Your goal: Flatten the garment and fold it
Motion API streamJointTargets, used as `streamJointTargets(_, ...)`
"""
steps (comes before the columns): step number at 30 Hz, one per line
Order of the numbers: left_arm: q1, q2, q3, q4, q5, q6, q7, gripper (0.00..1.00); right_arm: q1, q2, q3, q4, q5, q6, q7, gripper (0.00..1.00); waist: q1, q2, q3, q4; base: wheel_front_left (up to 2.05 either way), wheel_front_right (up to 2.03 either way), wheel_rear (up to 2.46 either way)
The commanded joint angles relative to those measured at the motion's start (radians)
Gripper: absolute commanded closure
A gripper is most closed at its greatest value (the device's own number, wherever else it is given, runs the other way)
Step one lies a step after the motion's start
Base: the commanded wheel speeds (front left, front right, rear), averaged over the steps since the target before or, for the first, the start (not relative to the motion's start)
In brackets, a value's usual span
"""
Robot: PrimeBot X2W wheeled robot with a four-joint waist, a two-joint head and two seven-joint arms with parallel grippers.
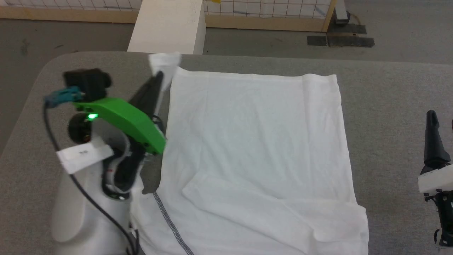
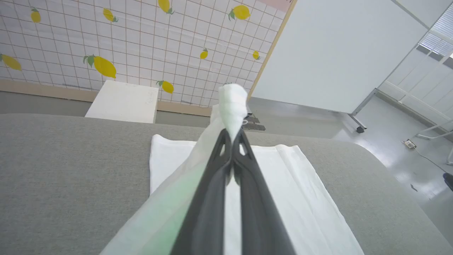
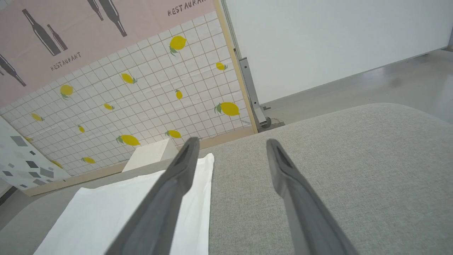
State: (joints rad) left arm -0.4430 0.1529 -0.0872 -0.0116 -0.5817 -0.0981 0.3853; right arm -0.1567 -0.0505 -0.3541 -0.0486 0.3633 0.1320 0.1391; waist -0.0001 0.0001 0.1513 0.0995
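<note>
The left claw (image 1: 159,76) is pinched tight on the lifted end of the garment's near left part. A small wad of cloth (image 1: 164,62) bunches above its tips, and a strip of fabric climbs from the flat part up to the grip. In the left wrist view that strip runs along the left side of the two closed fingers (image 2: 212,198), tinted faintly green. The rest of the garment lies as a folded rectangle in the middle of the grey worktop (image 1: 389,106). Its far edge is straight and its near part is creased, with dark zigzag stitching (image 1: 171,223) down the near left side. The right claw (image 1: 442,122) sits well to the right of the garment and apart from it, jaws spread wide with nothing between them.

The green housing (image 1: 124,122) and the pale forearm (image 1: 78,212) of the left arm cover part of the garment's left edge. The bottom of the head view cuts off its near edge. Whether the lifted end is a sleeve or a hem cannot be made out. At the right edge of the head view, one finger of the right claw is cut off.

The left arm reaches forward from the lower left, raised off the worktop, with its fingers pointing up and away toward the white box (image 1: 170,24) beyond. The right arm stays raised at the right edge, its fingers pointing away over bare worktop.
</note>
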Motion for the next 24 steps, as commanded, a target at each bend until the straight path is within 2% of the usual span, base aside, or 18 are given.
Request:
streamJointTargets(1, -0.007, -0.026, -0.038, -0.001, 0.013, -0.008, 0.005, 1.00, 0.013, 0.000, 0.001, 0.005, 0.007, -0.001, -0.007, 0.00, 0.0001, -0.0001, -0.012, -0.010, 0.00, 0.00, 0.00)
streamJointTargets(6, -0.031, -0.081, -0.193, 0.062, 0.025, -0.014, 0.016, 1.00, 0.008, 0.000, 0.018, 0.025, 0.026, -0.001, -0.013, 0.00, 0.0001, -0.0001, -0.011, -0.039, 0.00, 0.00, 0.00)
streamJointTargets(9, -0.039, -0.095, -0.286, 0.119, 0.016, -0.019, 0.005, 1.00, 0.003, 0.000, 0.021, 0.036, 0.033, -0.001, -0.020, 0.00, 0.0001, -0.0001, -0.007, -0.061, 0.00, 0.00, 0.00)
streamJointTargets(16, -0.015, -0.102, -0.532, 0.226, -0.029, -0.028, 0.018, 1.00, -0.004, 0.000, 0.018, 0.065, 0.038, -0.001, -0.036, 0.00, 0.0001, -0.0001, 0.000, -0.102, 0.00, 0.00, 0.00)
streamJointTargets(24, 0.059, -0.093, -0.766, 0.277, -0.095, -0.032, 0.065, 1.00, -0.003, 0.000, 0.000, 0.087, 0.042, -0.001, -0.052, 0.00, 0.0001, -0.0001, 0.006, -0.110, 0.00, 0.00, 0.00)
